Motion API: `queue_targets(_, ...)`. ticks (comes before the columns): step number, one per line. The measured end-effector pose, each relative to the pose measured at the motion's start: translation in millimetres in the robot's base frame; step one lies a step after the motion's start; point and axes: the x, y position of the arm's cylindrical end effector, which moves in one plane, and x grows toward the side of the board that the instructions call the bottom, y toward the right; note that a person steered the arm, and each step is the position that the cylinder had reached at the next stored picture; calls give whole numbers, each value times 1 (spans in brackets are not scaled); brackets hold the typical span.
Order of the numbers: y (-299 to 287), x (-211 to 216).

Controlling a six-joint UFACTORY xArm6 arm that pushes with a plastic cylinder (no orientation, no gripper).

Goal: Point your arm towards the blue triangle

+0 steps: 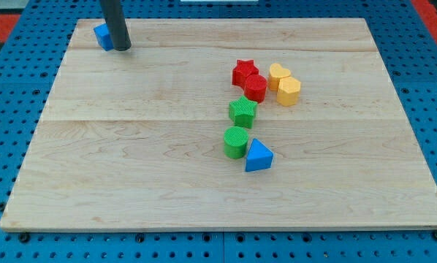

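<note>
The blue triangle (259, 155) lies right of the board's centre, touching the green cylinder (235, 142) on its left. My tip (123, 48) rests on the board at the view's top left, far up and left of the blue triangle. A second blue block (102, 36), shape partly hidden by the rod, sits right against the tip's left side.
A green star (242, 111) sits above the green cylinder. A red star (243, 71) and red cylinder (255, 88) touch, with a yellow heart (279, 74) and yellow hexagon (289, 90) to their right. The wooden board (131, 183) lies on a blue pegboard.
</note>
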Motion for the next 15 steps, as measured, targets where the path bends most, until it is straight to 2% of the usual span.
queue_targets(9,29,-4)
queue_targets(10,65,-6)
queue_targets(12,244,-9)
queue_targets(15,244,-15)
